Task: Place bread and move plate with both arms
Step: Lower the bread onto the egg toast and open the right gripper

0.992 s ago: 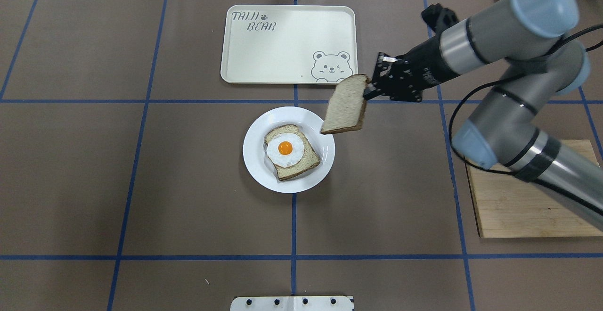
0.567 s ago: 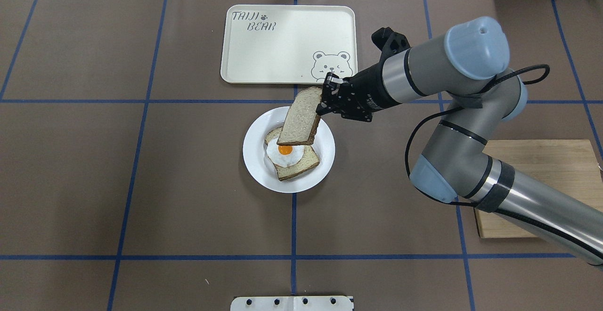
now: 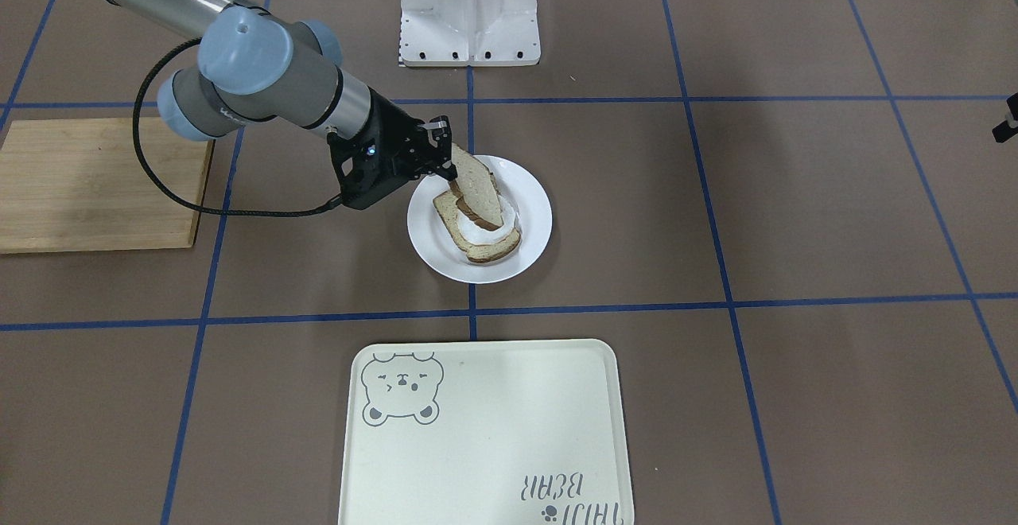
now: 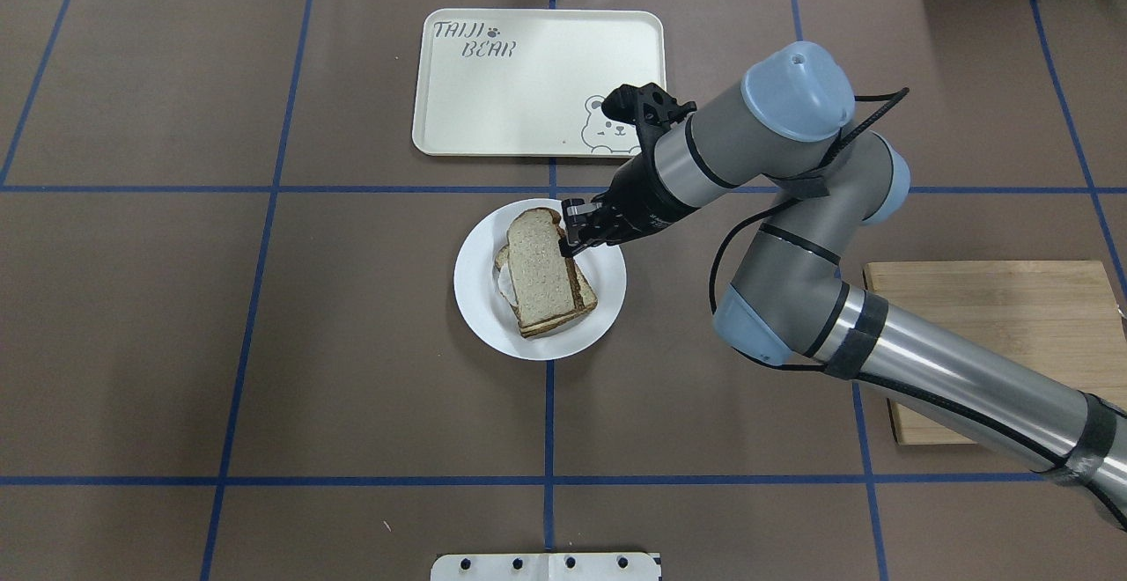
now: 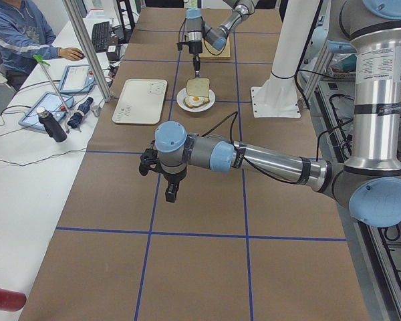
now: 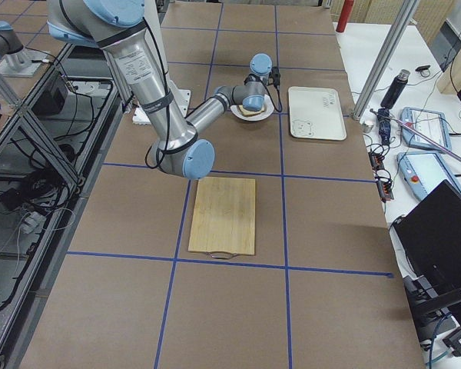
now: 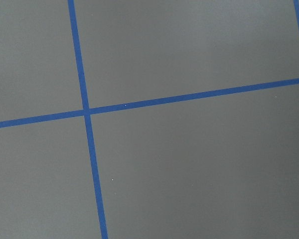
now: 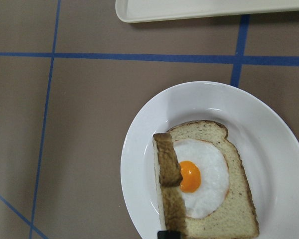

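Starting at the far left, the left gripper [image 5: 170, 194] hangs above bare tabletop [image 7: 189, 174], well apart from the food; its jaws stand wide open. Next comes the plate [image 4: 475, 317], resting on the tabletop at 6 o'clock of the tray [image 4: 537, 79]. Over it the bread [image 4: 539, 268] leans above the egg-topped slice [image 8: 236, 209], its crust at 2 o'clock pinched in the jaws of the right gripper [image 4: 568, 229]. Farthest right lies the wooden board [image 4: 986, 343]. We judge the first half nearly done: the bread is in place over the egg but not let go, and the two-armed move of the plate is not begun.

From overhead the bread looks almost flat and hides the yolk, with only a sliver of white at 9 o'clock. The right wrist view corrects us: there we see it edge-on, crust only, the yolk uncovered, so it stands steeply. The overhead view leaves out the left arm altogether; the left side view shows it plainly.
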`<state>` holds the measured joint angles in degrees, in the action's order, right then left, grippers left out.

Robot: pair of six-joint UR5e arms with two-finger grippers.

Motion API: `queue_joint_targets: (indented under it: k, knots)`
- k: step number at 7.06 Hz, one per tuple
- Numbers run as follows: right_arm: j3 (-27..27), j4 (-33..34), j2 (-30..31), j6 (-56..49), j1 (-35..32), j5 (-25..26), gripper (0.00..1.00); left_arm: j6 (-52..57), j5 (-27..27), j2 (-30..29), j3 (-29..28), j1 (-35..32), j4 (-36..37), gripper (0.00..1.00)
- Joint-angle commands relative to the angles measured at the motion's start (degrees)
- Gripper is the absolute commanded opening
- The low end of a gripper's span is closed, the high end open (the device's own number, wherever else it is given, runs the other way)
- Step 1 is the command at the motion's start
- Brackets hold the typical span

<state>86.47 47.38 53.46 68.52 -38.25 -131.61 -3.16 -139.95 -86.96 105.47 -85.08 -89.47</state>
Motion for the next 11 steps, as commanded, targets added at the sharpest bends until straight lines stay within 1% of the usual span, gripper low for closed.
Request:
queue_joint_targets:
  k: [1, 3, 5, 6, 7, 9, 10, 11]
  knots:
    - [-3.93, 0.00, -2.21, -7.16, -0.16, -0.93, 0.00, 0.00, -0.15, 0.03, 0.09, -0.09, 0.00, 0.98]
    - [-6.92, 0.00, -2.74, -8.65, 0.02, -1.45, 0.00, 0.00, -0.15, 0.12, 0.44, -0.09, 0.00, 0.98]
    - [-7.63, 0.00, -2.75, -8.93, -0.07, -1.37, 0.00, -1.91, -0.15, 0.03, 0.62, -0.09, -0.09, 0.98]
    - [-7.55, 0.00, -2.75, -8.75, -0.24, -1.19, 0.35, -2.37, -0.15, 0.03, 1.31, 0.00, 0.00, 0.98]
    - [-7.54, 0.08, -2.57, -8.14, -0.33, -1.02, 0.99, -3.16, -0.15, -0.14, 1.15, 0.00, 0.00, 0.98]
    - [-6.67, 0.00, -1.17, -7.87, -0.68, -1.19, 1.00, -9.81, -0.15, -2.77, 0.88, 0.17, -0.26, 0.98]
    - [-5.10, 0.00, -0.99, -5.61, -1.73, -1.28, 1.00, -15.24, -0.50, -4.96, 0.88, 2.53, -0.35, 0.98]
    - [-2.39, 0.34, 1.97, -4.54, -3.22, -1.37, 1.00, -24.60, -1.20, -8.72, 0.97, 7.07, -1.66, 0.98]
